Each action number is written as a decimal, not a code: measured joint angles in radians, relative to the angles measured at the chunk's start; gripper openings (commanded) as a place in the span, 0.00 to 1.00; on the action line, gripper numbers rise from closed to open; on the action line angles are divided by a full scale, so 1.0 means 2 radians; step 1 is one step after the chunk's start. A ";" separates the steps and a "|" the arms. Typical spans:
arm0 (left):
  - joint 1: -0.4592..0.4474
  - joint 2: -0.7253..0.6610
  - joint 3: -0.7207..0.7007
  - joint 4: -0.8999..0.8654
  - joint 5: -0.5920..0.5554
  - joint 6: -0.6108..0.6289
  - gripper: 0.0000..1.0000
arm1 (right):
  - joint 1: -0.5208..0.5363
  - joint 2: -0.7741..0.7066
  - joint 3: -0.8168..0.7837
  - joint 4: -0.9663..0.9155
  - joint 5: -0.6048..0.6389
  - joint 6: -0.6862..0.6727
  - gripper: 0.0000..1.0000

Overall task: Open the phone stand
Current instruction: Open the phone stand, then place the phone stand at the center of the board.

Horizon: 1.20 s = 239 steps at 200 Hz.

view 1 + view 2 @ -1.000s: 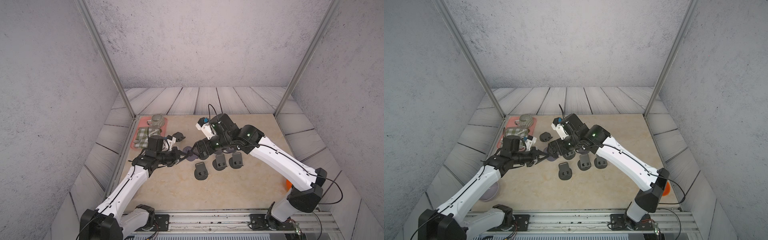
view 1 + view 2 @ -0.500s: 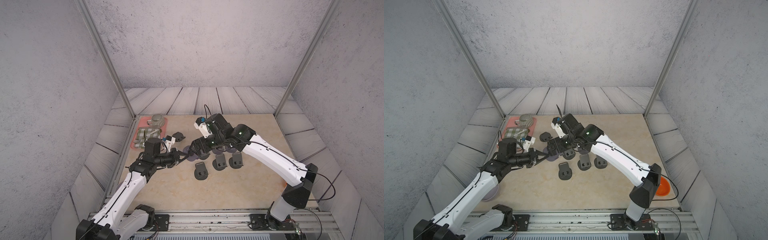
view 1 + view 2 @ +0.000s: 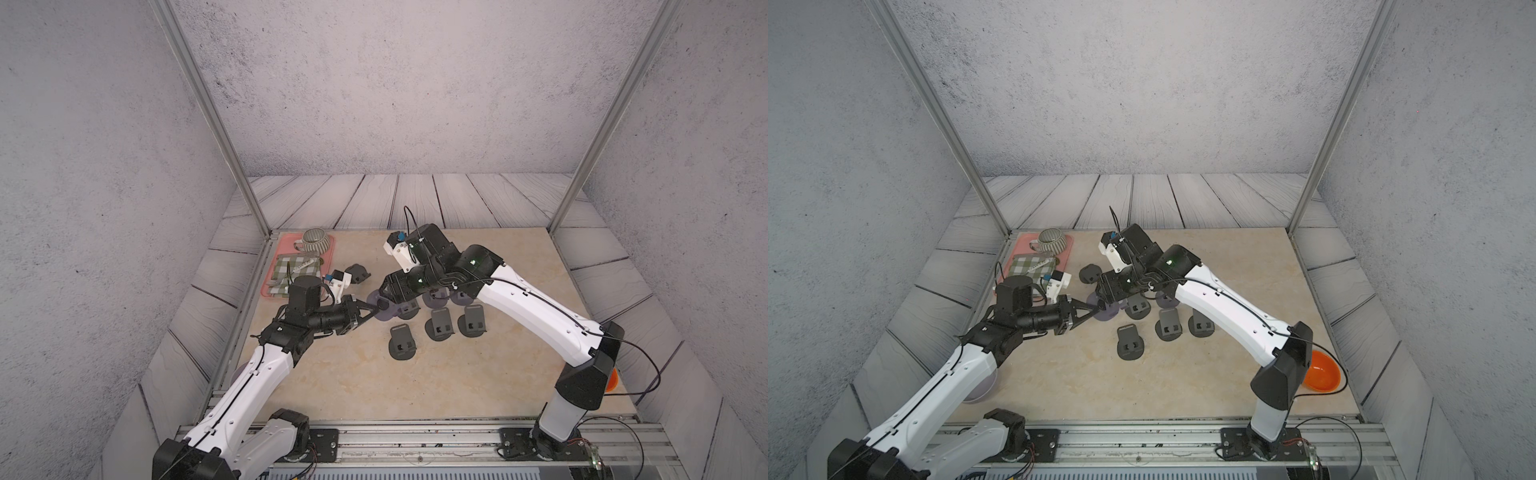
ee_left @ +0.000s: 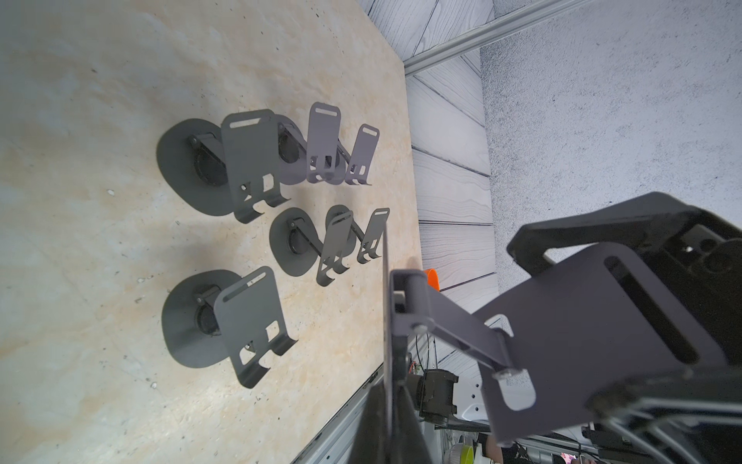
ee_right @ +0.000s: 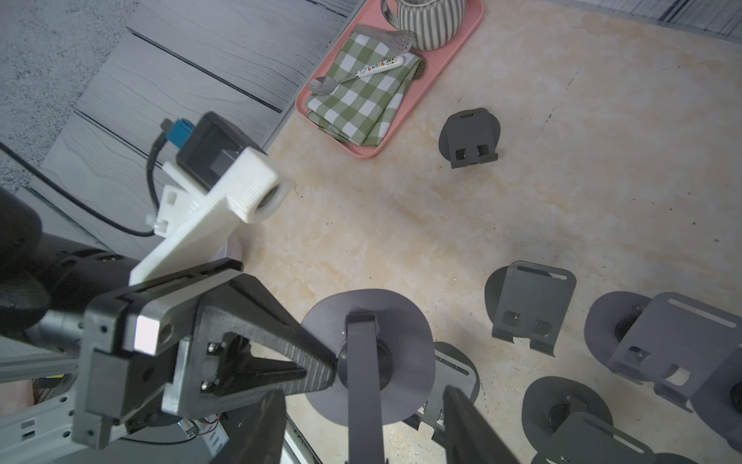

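Right gripper [image 3: 381, 294] narrowed astride phone stand [image 4: 594, 321]; grip unclear | left gripper [image 5: 325, 371] pinching its base [image 5: 401, 321]

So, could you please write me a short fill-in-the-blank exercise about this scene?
The left hand holds the phone stand off the table by its round ___.
The striped mug stands on a ___ tray.
On the green checked cloth lies a ___.
The bowl near the right arm is ___.
Missing words: base, pink, spoon, orange.
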 measured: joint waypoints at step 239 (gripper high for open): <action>-0.001 -0.003 0.041 -0.192 -0.134 0.085 0.98 | -0.130 0.019 0.080 -0.133 0.104 -0.042 0.52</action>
